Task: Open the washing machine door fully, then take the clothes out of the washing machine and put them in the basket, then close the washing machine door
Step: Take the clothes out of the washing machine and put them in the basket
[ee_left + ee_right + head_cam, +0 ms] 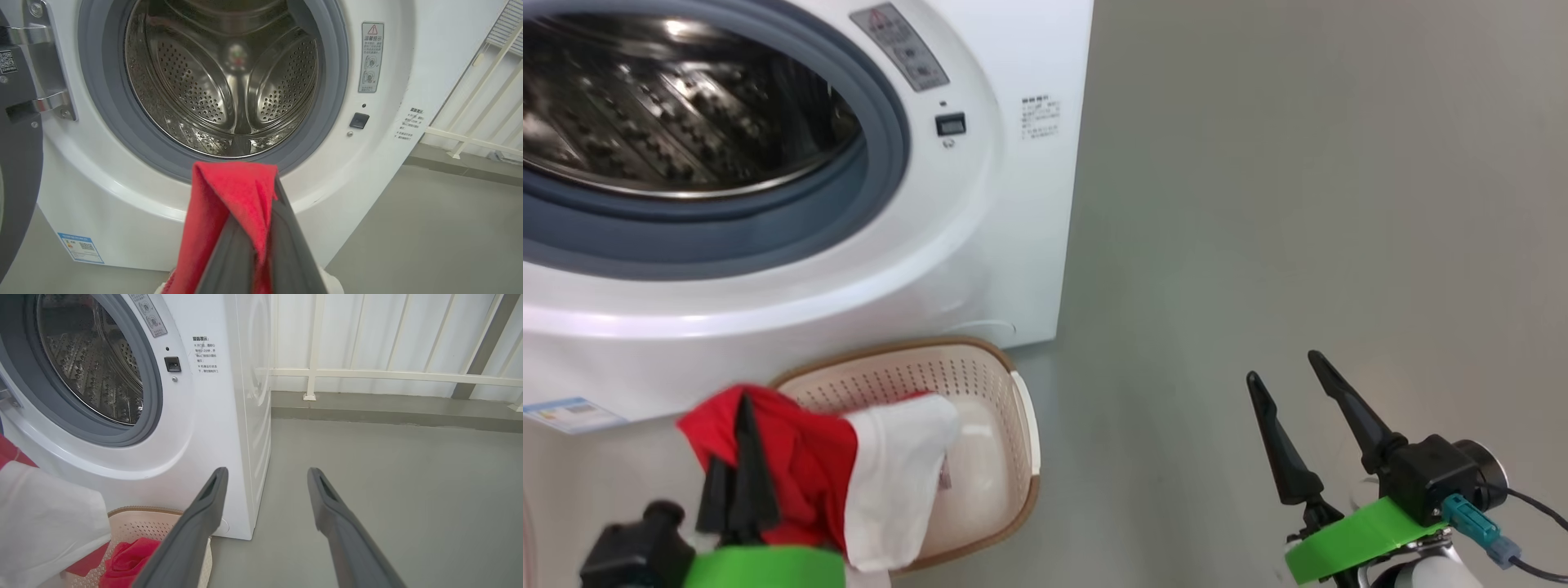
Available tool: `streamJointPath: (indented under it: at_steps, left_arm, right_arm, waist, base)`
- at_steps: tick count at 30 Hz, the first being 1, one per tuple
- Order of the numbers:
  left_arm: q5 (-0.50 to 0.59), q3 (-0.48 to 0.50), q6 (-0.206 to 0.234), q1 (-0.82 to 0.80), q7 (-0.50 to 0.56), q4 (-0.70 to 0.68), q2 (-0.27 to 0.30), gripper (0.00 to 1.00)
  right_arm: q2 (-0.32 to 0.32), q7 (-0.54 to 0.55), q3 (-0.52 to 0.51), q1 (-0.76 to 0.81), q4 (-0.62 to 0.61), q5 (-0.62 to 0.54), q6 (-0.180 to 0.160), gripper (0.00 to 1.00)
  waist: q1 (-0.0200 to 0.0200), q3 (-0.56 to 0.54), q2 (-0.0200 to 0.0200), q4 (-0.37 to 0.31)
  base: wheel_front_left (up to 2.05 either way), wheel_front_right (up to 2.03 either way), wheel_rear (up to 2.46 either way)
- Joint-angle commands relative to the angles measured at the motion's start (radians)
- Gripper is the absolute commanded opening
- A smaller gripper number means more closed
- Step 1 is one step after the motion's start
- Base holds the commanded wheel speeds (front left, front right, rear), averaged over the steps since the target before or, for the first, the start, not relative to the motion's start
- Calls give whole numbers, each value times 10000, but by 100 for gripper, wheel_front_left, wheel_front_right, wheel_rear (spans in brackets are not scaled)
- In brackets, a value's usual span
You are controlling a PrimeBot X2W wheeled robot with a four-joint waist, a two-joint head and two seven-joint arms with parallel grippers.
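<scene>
1. One washing machine (980, 245), white, standing on the grey floor (1298, 204); one steel drum (229, 81) in plain view inside one grey rubber ring (102, 102).
2. One washing machine door (16, 171), black, swung wide on two metal hinges (45, 102), seen at the left edge of the left wrist view.
3. One basket (1013, 384), set on the floor just in front of the machine's lower front, near its right corner.
4. One bundle of clothes (800, 457), red with a white part, hanging over the basket's left side; one red fold (126, 555) lying inside the basket. Cannot tell whether one garment or two.
5. Two end effectors. Left end effector (734, 457) pressed together, pinching the red cloth. Right end effector (1282, 367) spread wide and empty, above the floor well right of the basket.
</scene>
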Motion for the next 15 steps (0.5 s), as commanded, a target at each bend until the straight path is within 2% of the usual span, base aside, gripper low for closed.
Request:
streamJointPath:
  at_steps: [1,7,15]
  left_arm:
    - [217,571,-359,-709,-128,-113,-113,0]
    - [652,1214,-1056,-1438,-131,494,-562,0]
    - [906,1548,-1631,-2268,-132,1924,-747,0]
  right_arm:
    - [-42,-84,175,-464,-297,173,4,100]
    - [-58,-162,221,-872,-345,314,4,100]
    - [-44,-227,406,-1502,-267,582,4,100]
  waist:
    - [0,579,-1,-164]
    - [0,1584,-1,-399]
    - [0,2771,-1,-712]
  base:
    - [0,0,0]
    - [0,0,0]
    - [0,0,0]
